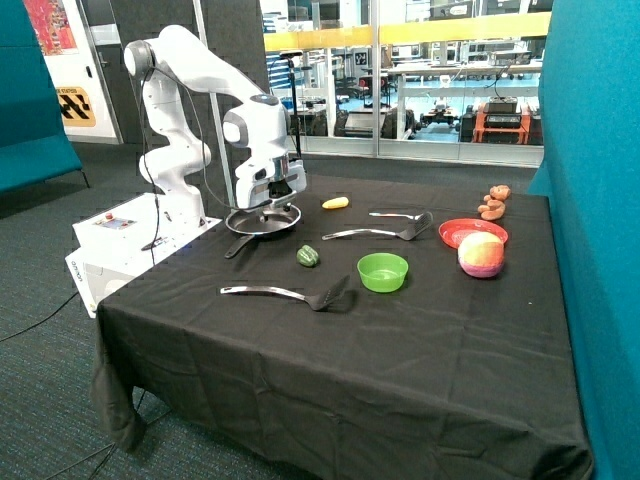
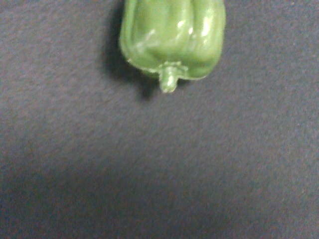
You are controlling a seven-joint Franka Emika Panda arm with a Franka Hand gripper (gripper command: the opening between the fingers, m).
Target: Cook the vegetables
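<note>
1. Black cloth covers the table (image 1: 330, 380), and at its far side the robot's gripper (image 1: 268, 200) hangs just above the pan (image 1: 263, 220); whether it is released or clenched cannot be told, and nothing shows in its grasp.
2. Neither vegetable is in the pan yet, so the cooking seems not begun.
3. Near the pan, toward the green bowl (image 1: 383, 272), lies the green pepper (image 1: 307, 256) on the cloth; the wrist view shows it on its side, stem (image 2: 169, 82) pointing along the cloth.
4. Beyond it, the yellow vegetable (image 1: 335, 203) rests beside the pan, well apart from the pepper.
5. To pick up the pepper well, the gripper should probably centre over its body, not its stem, and close across the narrower width so the glossy skin does not slip.
</note>
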